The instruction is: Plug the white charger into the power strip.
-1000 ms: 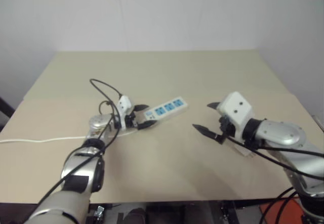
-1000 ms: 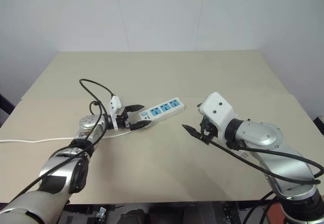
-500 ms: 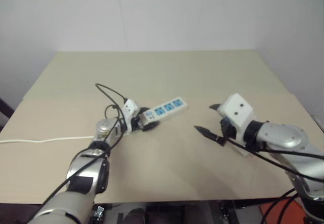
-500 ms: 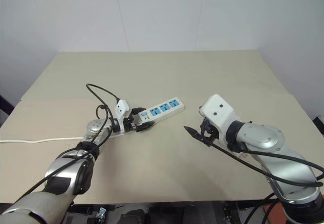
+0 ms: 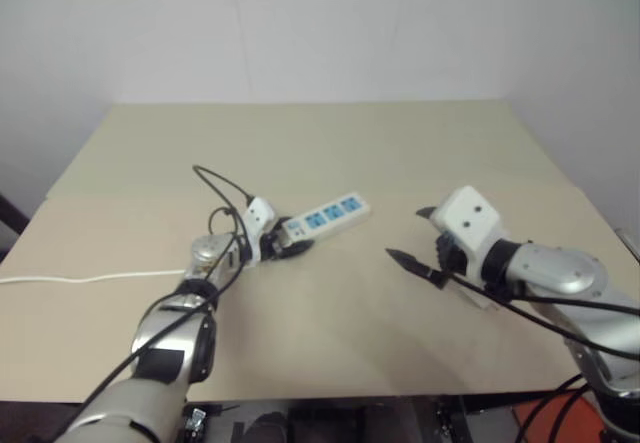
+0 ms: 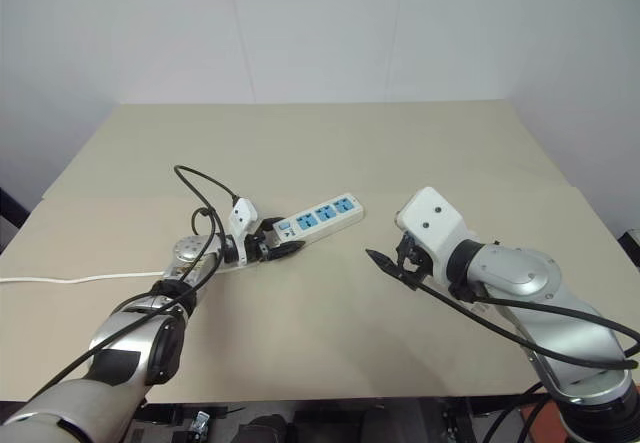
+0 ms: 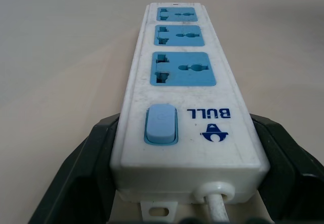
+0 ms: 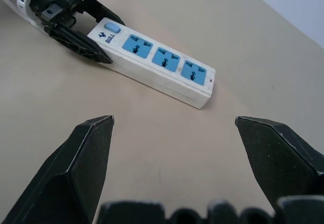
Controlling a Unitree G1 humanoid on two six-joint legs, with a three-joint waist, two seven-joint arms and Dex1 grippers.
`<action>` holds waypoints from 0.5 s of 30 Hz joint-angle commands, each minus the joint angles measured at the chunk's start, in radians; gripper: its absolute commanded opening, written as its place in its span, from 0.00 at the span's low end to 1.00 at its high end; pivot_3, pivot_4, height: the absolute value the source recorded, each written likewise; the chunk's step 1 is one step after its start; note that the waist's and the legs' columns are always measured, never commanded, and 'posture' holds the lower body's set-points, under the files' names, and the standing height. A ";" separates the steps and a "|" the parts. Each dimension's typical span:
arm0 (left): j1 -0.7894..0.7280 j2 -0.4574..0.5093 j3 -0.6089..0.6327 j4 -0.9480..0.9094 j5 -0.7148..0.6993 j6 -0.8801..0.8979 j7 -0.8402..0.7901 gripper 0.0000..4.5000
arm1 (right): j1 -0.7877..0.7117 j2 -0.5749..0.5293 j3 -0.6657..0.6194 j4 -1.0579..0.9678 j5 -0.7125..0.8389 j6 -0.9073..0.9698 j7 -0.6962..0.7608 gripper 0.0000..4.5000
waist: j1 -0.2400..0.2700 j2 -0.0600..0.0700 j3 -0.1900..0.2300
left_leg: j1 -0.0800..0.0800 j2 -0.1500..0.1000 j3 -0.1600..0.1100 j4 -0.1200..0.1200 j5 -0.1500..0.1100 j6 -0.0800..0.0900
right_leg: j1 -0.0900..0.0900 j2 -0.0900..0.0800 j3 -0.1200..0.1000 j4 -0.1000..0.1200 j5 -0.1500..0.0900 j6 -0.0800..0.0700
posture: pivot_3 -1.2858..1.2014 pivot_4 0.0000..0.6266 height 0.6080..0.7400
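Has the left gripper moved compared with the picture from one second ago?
Yes. The left gripper has advanced toward the power strip, which kept its place on the table, and its fingers have closed on the strip's switch end.

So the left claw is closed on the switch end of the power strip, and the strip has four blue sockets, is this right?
Not quite. The power strip has three blue sockets, not four, as the left wrist view shows. The rest holds: the left claw is closed on its switch end.
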 commanded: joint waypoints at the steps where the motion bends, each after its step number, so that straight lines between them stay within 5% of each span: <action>1: 0.028 0.010 -0.033 0.005 0.038 -0.012 -0.043 0.73 | -0.017 -0.008 -0.017 -0.018 -0.010 0.004 -0.011 1.00 | -0.001 0.000 -0.001 | 0.000 0.000 0.000 0.000 0.000 0.000 | 0.000 0.000 0.000 0.000 0.000 0.000 | 0.52 0.24 1.00; 6: 0.024 0.033 -0.045 -0.018 0.028 -0.046 -0.182 0.73 | -0.093 -0.068 0.000 -0.016 0.048 0.180 0.023 1.00 | -0.002 0.000 -0.001 | 0.000 0.000 0.000 0.000 0.000 0.000 | 0.000 0.000 0.000 0.000 0.000 0.000 | 0.52 0.24 1.00; 9: 0.031 0.049 -0.037 -0.047 -0.006 -0.054 -0.310 0.73 | -0.206 -0.185 0.094 -0.010 0.082 0.317 0.093 1.00 | -0.003 0.000 -0.001 | -0.001 0.000 0.000 0.001 0.000 0.000 | -0.001 0.000 0.000 0.000 0.000 0.000 | 0.52 0.24 1.00; 15: 0.063 0.048 -0.047 -0.122 -0.046 -0.081 -0.482 0.73 | -0.474 -0.220 0.209 0.179 0.160 0.606 0.160 1.00 | -0.002 0.000 -0.001 | -0.003 0.001 0.000 0.001 0.000 0.000 | -0.002 0.001 0.000 0.000 0.000 -0.001 | 0.52 0.24 1.00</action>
